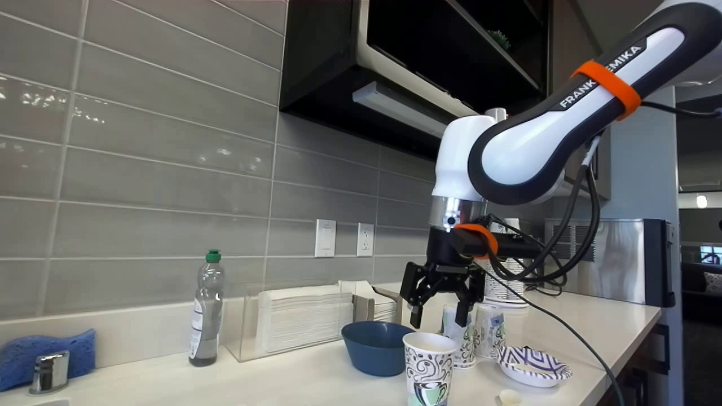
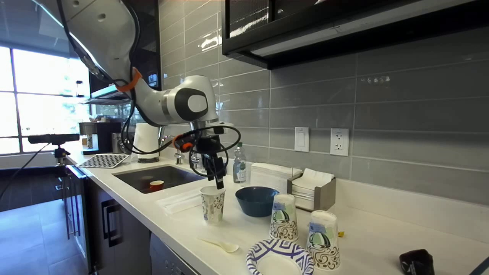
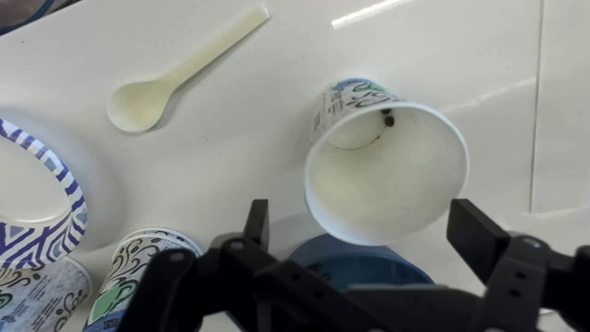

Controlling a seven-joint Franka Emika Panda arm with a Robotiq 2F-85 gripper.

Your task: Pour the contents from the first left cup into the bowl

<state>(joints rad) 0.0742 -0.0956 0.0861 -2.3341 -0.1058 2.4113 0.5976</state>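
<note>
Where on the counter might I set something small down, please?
Probably best is the bare counter between the napkin holder, upside-down cups and black object; a smaller patch lies between those cups, the spoon and the upright cup. It's crowded around the patterned dish and where the hand hangs near the upright cup and bowl.

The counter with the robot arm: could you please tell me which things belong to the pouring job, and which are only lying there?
Belonging to the job:
upright cup
small dark bits inside it, probably the contents
dark blue bowl
open hand

Only lying there:
two upside-down cups
white dish with blue pattern
spoon
napkins
green-capped bottle
blue sponge
</note>
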